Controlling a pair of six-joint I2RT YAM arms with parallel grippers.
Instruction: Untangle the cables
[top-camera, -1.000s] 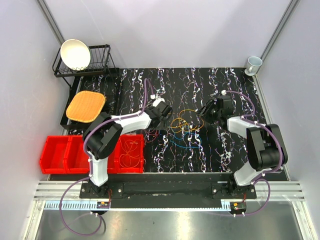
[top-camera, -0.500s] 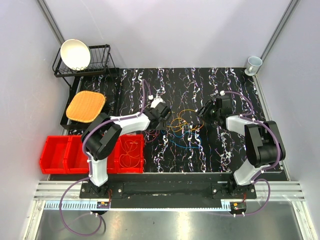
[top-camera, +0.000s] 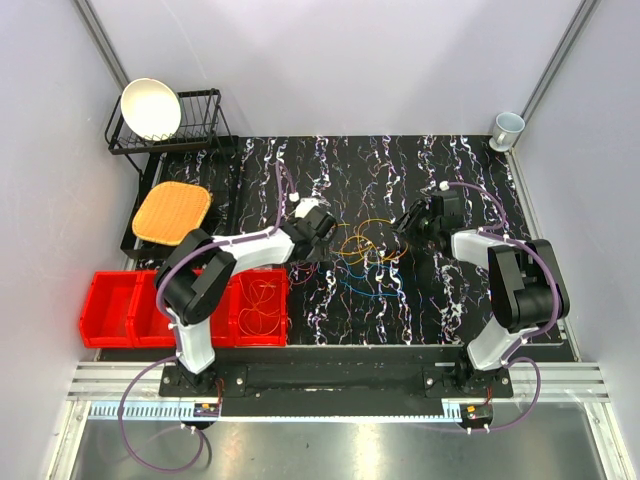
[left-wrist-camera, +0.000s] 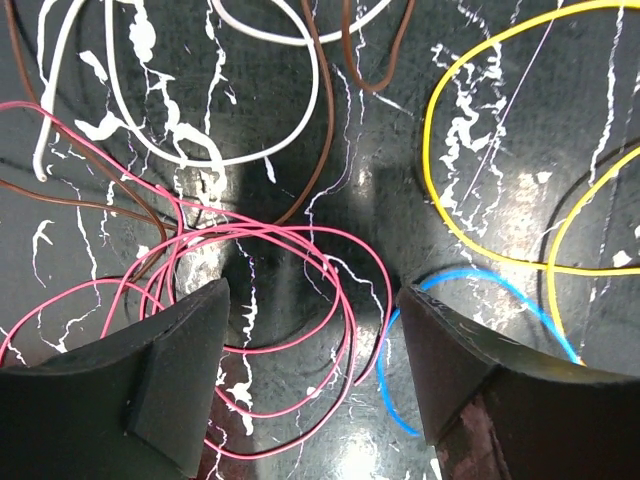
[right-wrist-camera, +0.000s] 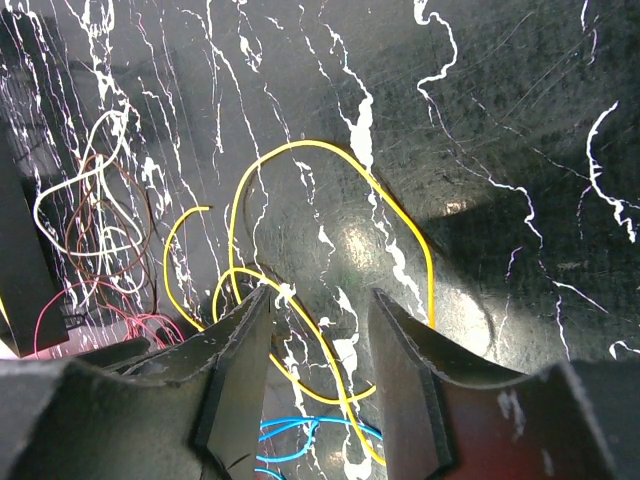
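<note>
**Untangling barely begun: one coil binned, the knot intact**

On the left, the rightmost red bin (top-camera: 262, 338) holds a thin coil (top-camera: 262, 303) that lies apart from the rest. I judge that one cable is already sorted out. The bin sits at about 8 o'clock from the main heap.

The left gripper (top-camera: 333, 243) is at 9 o'clock of the heap, low over the black mat (top-camera: 450, 170). Its wrist view shows the left gripper (left-wrist-camera: 312, 300) with jaws spread and grasping nothing. They straddle the pink cable (left-wrist-camera: 262, 232), whose loops run under both fingers.

The cables (top-camera: 365, 255) are bunched mid-mat and cross one another. From the left wrist, the white cable (left-wrist-camera: 316, 85) is at 11 o'clock and the brown cable (left-wrist-camera: 328, 130) crosses it and the pink loops. The yellow cable (left-wrist-camera: 426, 150) is at 2 o'clock and the blue cable (left-wrist-camera: 470, 272) at 4 o'clock, passing beneath the yellow.

The right gripper (top-camera: 405, 228) is at 2 o'clock of the heap. In its own view the right gripper (right-wrist-camera: 320, 300) has its jaws apart, released. A yellow strand lies on the mat between them, unpinched.

So nearly everything is left. No cable is lifted, and five colours have yet to be drawn apart.
</note>
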